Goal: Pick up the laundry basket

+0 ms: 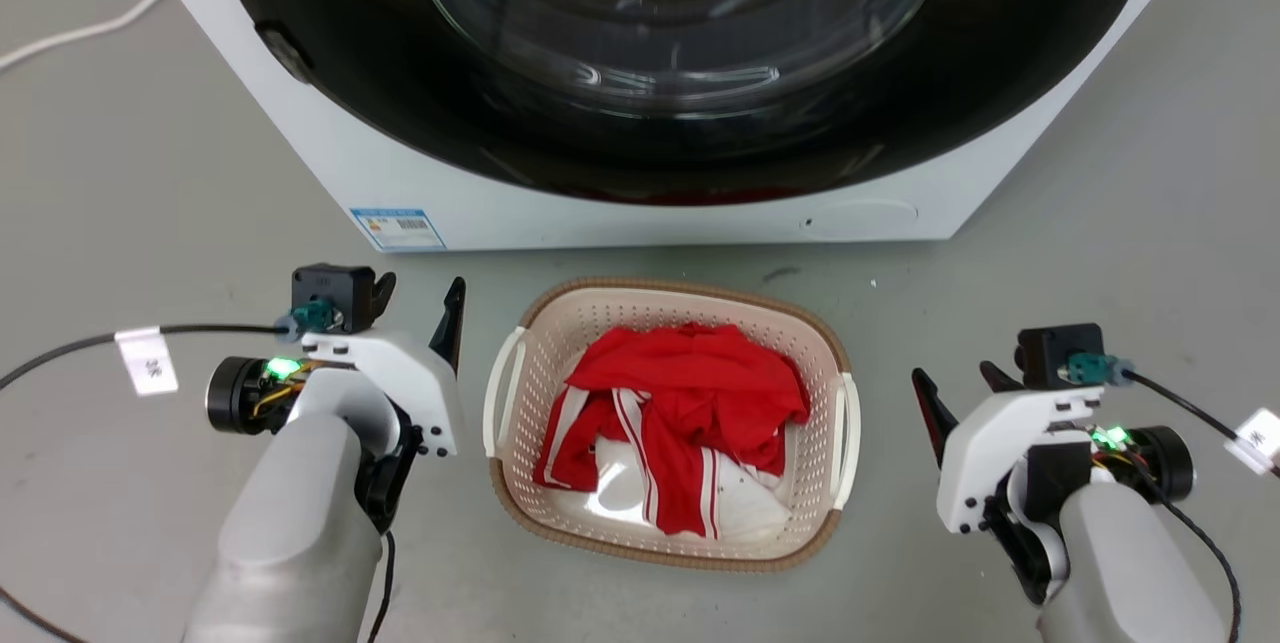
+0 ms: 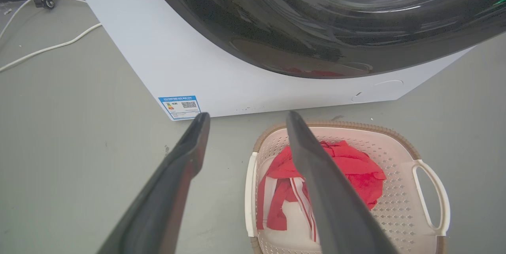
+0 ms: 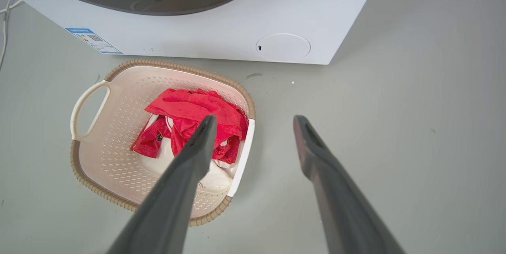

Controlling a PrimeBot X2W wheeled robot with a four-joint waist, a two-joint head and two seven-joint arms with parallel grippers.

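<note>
Sitting before washer, laundry basket, blue label illegible

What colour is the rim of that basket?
Brown, with a woven look; the rim shows best in the right wrist view.

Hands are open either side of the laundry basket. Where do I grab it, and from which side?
Take the laundry basket by its two white loop handles, left hand from the left onto the left handle, right hand from the right onto the right handle. Each loop stands off the wall, leaving a gap a finger should fit; lifting both sides should keep it level.
</note>
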